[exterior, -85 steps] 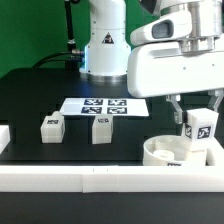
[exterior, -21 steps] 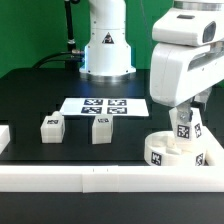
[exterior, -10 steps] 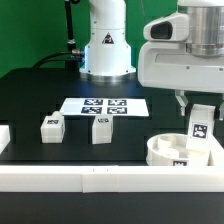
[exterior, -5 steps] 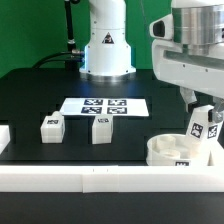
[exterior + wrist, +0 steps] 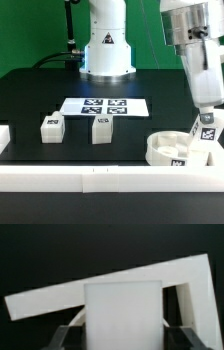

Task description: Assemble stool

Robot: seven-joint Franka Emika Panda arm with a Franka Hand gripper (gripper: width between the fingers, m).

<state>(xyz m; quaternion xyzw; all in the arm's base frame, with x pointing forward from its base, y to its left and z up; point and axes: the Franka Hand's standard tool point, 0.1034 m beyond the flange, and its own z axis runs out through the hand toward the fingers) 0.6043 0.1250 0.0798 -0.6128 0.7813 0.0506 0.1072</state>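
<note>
Leg point(image 5: 207, 128) stands gripped in the tool point(image 5: 204, 120), over the seat point(image 5: 160, 153) rim.

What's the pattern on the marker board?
Marker board: black-and-white square tags; exterior view shows it best.

The white robot arm point(image 5: 195, 55) reaches down at the exterior view's right, slightly tilted. Its two-finger hand point(image 5: 205, 120) points downward. Its grey fingers point(image 5: 68, 333) press both sides of a white blocky plastic leg point(image 5: 207, 130).

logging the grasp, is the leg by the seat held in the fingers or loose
Held: in the wrist view the leg sits between both fingers, one against each side.
</note>
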